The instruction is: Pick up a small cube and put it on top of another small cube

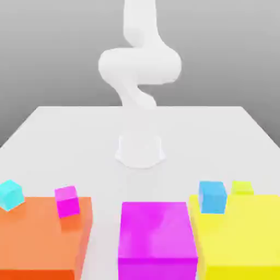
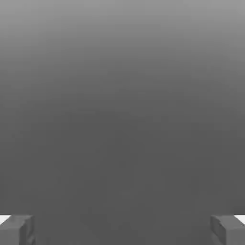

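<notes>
Gripper [image 2: 122,229] is hanging wide open and empty, well apart from the lime cube [image 1: 241,187]; approach should be centring jaws squarely over it.

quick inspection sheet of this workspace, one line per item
surface: white table, bare in the middle around the arm's base.
job's things: small lime cube on the table just behind the large yellow block; small blue cube on that block, beside the lime one toward the exterior view's left; whether they touch cannot be told.
clutter: small cyan cube and small magenta cube on the large orange block; large magenta block between orange and yellow, nothing on it.
grippers: gripper open, fingers far apart, nothing between them.
cables: nothing seen.
surroundings: plain grey backdrop; white arm rises from the table.
</notes>
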`<state>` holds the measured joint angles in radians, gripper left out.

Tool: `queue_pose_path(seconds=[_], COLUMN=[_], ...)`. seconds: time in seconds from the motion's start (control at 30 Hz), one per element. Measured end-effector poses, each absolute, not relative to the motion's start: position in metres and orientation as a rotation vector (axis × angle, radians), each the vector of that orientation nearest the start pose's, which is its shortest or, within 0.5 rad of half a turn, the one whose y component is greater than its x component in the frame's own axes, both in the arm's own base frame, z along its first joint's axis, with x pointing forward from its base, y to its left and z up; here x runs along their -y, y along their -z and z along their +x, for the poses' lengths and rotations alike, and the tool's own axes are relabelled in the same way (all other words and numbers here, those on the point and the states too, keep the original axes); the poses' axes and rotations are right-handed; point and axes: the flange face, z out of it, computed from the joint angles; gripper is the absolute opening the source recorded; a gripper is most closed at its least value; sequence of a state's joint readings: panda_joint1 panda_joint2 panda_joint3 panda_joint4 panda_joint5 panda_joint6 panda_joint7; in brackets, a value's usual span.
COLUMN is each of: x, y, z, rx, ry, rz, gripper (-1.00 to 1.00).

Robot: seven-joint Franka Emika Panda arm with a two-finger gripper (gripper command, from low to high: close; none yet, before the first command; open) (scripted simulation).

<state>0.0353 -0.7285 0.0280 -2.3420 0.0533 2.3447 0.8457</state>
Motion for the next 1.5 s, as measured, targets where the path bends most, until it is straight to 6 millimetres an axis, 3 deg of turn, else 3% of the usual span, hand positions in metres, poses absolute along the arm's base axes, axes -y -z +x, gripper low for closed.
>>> queue_pose_path(seconds=[0.1,0.2,0.4,0.53,0.67,0.87,0.9,1.1,1.13,1.33,1.5], x=[-0.068,-0.111,-0.194,-0.241,-0.275,-0.300,-0.298,-0.298,-0.297,-0.297,-0.298], y=[-0.613,-0.558,-0.446,-0.372,-0.302,-0.209,-0.197,-0.139,-0.132,-0.129,-0.164], z=[0.400,0.412,0.402,0.372,0.327,0.241,0.237,0.232,0.231,0.231,0.233], rx=[-1.058,-1.080,-1.138,-1.186,-1.240,-1.308,-1.329,-1.345,-1.345,-1.344,-1.344], ry=[0.732,0.585,0.327,0.189,0.084,0.006,0.005,0.000,-0.001,-0.001,0.004], rz=[-2.456,-2.479,-2.549,-2.613,-2.689,-2.828,-2.833,-2.837,-2.838,-2.836,-2.837], gripper=[0.00,0.00,0.00,0.00,0.00,0.00,0.00,0.00,-1.00,-1.00,-1.00])
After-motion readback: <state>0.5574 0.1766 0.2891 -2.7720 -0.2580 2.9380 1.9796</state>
